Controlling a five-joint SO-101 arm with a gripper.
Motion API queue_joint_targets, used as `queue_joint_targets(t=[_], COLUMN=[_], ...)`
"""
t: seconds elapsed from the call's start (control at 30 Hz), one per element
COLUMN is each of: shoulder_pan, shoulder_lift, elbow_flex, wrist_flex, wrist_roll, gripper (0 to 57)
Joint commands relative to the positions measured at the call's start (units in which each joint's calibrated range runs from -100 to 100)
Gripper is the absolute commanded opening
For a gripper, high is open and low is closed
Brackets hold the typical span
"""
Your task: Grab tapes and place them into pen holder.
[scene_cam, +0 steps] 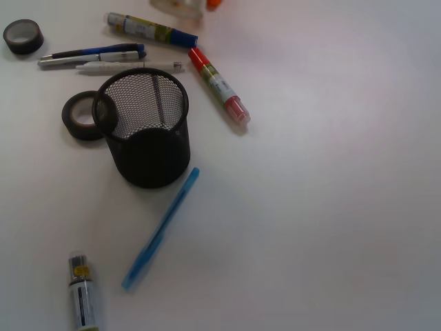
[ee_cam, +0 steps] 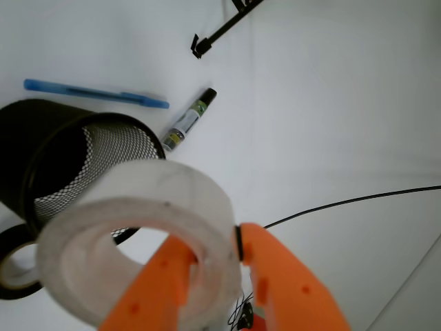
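My orange gripper is shut on a translucent whitish tape, one finger inside the roll and one outside its wall. In the front view only a sliver of that tape and an orange gripper tip show at the top edge. The black mesh pen holder stands upright at centre left; the wrist view has the pen holder above and left of the held roll. One black tape lies touching the holder's left side, and this black tape also shows in the wrist view. Another black tape sits far left.
Several pens lie behind the holder, with a blue-capped marker and a red marker. A light blue pen and a small marker lie in front. A black cable shows at right in the wrist view.
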Motion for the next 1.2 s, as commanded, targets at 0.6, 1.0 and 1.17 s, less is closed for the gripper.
queue_joint_targets(t=[0.6, 1.0, 1.17], shoulder_pan=[7.38, 7.9, 14.26], shoulder_lift=[17.72, 11.18, 6.76], elbow_flex=[0.16, -1.47, -8.44], wrist_flex=[-7.92, 1.45, 7.57], wrist_roll=[-3.71, -5.71, -6.06], gripper=[19.2, 33.7, 34.0])
